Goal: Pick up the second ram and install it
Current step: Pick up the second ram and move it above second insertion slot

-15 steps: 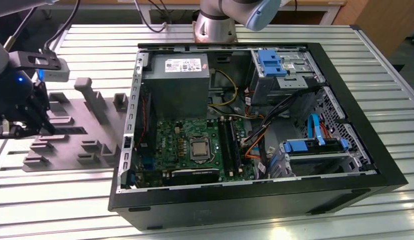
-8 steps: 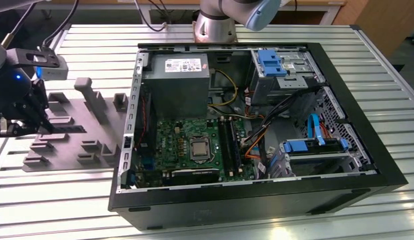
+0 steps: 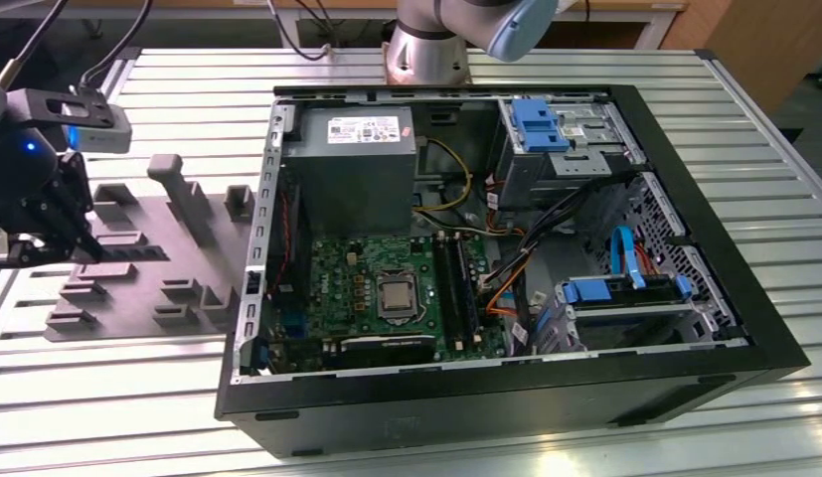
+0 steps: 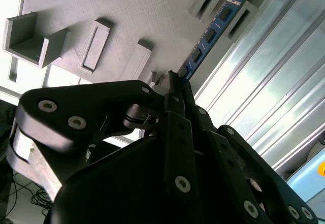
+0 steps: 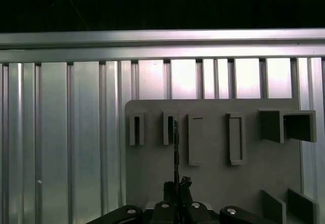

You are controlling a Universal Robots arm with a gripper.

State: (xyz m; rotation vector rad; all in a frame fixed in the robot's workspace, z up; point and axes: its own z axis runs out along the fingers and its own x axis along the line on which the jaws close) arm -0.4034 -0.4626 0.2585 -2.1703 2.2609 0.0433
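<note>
The second ram [image 4: 210, 31] is a slim blue board with black chips, seen edge-on in the first wrist view as a thin dark strip [image 5: 175, 148]. It is held in the air above the grey holder block [image 4: 127, 16], its far end beside a raised slot [image 4: 208, 0]. My gripper [image 4: 172, 82] is shut on the ram's near end, and its fingers close in on the strip in the first wrist view [image 5: 177, 184]. In the exterior view my gripper [image 3: 40, 238] hangs over the holder block [image 3: 159, 263] at that view's left, well away from the green motherboard [image 3: 371, 268] and its long black slots [image 3: 450, 288].
The open black computer case [image 3: 517, 397] lies on the ribbed metal table [image 3: 649, 70], with a power supply [image 3: 351, 149], blue drive bays [image 3: 544, 124] and loose cables [image 3: 517, 268] inside. The holder block has several raised pockets [image 5: 284, 125]. The arm's base [image 3: 430, 50] stands behind the case.
</note>
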